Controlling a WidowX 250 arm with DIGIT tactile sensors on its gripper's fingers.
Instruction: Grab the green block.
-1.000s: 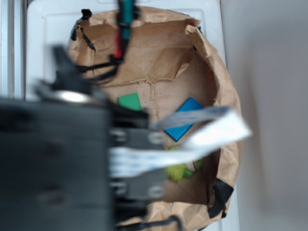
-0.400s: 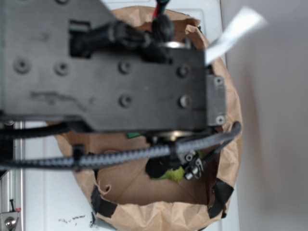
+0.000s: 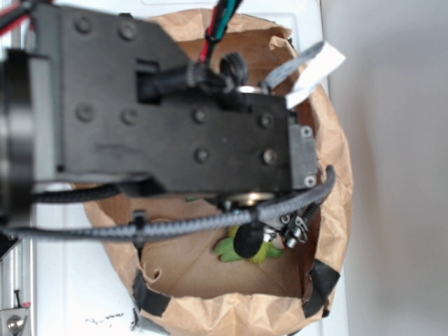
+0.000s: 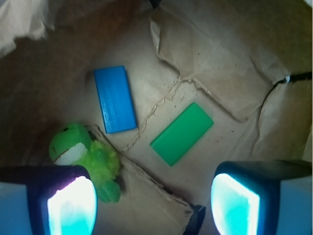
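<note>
Wrist view: green block [image 4: 182, 133] looks light, stiff, slick and lies flat, so with your gripper [image 4: 151, 205] fingers spread wide, pinch its long edges.

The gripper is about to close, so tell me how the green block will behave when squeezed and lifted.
The green block looks rigid with smooth faces, so it probably won't deform but may slip. It lies flat on creased brown paper, so it shouldn't roll. The gripper is open above it, fingers apart.
</note>
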